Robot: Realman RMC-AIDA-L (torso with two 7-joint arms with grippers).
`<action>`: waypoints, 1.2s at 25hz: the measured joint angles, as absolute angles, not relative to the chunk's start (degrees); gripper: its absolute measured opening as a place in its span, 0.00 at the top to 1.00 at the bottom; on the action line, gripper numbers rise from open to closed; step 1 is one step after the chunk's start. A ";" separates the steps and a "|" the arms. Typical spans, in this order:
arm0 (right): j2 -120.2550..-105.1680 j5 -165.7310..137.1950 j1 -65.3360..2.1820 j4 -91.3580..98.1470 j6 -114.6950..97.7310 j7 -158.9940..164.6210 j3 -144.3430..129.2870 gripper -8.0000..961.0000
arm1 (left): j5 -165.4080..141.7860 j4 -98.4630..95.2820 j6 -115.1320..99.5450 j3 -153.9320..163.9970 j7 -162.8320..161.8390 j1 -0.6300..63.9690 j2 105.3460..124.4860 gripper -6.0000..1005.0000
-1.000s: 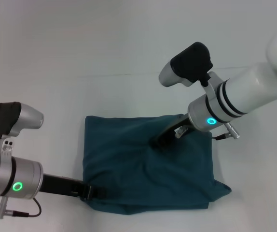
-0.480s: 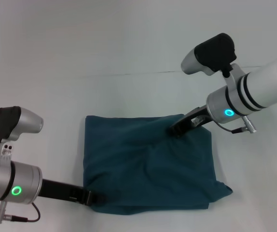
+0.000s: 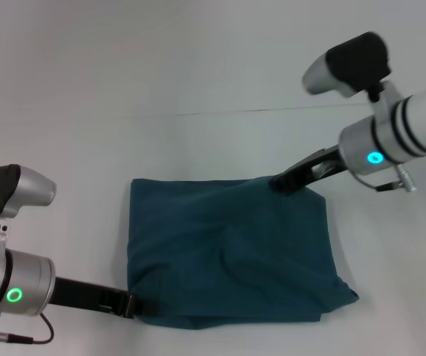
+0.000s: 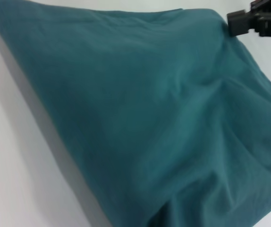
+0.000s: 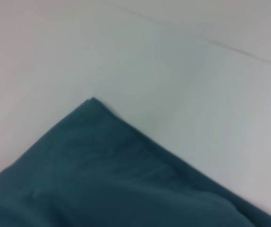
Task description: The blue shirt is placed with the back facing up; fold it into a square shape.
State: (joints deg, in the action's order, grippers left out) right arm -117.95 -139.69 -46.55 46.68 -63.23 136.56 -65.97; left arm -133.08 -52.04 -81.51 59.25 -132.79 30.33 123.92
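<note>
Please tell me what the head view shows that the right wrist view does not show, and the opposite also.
Only the head view shows both arms: the left gripper at the near left corner of the blue shirt, the right gripper at its far right corner, and the whole folded, roughly square shape. Only the right wrist view shows one shirt corner close up. Both show the shirt lying on the white table.

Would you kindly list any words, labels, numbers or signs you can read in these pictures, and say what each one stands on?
None can be read in any view.
Shirt: plain teal fabric on every visible face, no lettering showing.
Left pincer and right pincer: no readable marks; each arm shows only a glowing ring, green on the left and blue on the right, which is no text.
Table: bare white, no signs.
</note>
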 joint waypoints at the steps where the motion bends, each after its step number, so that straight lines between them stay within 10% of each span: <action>1: -117.95 -140.40 -45.84 48.81 -64.47 138.20 -65.84 0.97 | -133.07 -52.14 -81.61 59.26 -132.78 30.30 123.93 0.99; 13: -116.31 -142.91 -42.12 50.73 -69.70 141.23 -55.75 0.83 | -133.08 -52.39 -81.83 59.24 -131.78 30.57 123.92 0.99; 23: -116.09 -142.89 -41.41 45.00 -64.30 141.66 -54.39 0.34 | -133.01 -53.11 -82.18 59.24 -131.48 30.89 123.93 0.99; 30: -117.05 -142.05 -41.31 43.12 -62.07 141.08 -53.96 0.34 | -132.98 -53.18 -82.46 59.24 -131.49 30.96 123.93 0.99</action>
State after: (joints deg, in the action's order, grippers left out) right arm -117.05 -142.05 -41.31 43.12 -62.07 141.08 -53.96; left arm -132.98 -53.18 -82.46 59.24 -131.49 30.96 123.93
